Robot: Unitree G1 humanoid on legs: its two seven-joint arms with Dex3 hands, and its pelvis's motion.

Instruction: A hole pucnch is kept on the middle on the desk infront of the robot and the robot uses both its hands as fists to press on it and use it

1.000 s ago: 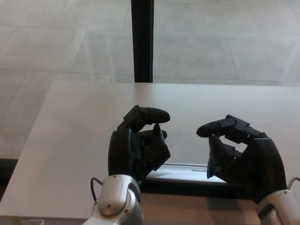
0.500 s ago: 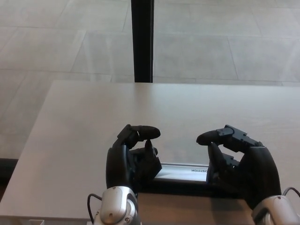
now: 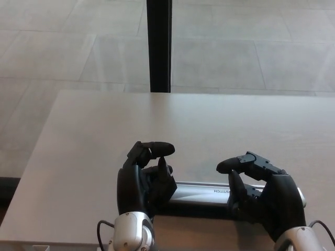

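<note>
Both black hands, left [image 3: 142, 180] and right [image 3: 263, 197], are curling into fists holding nothing, resting on the long silver-and-black hole punch [image 3: 201, 194] lying at the pale wooden table's [image 3: 94, 136] near edge.

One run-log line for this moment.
left hand: fist on hole punch left end | right hand: fist on right end | desk

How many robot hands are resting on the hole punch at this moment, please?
2. The left hand sits curled on the left end of the hole punch; the right hand sits curled on its right end. The punch's middle bar shows between them.
</note>
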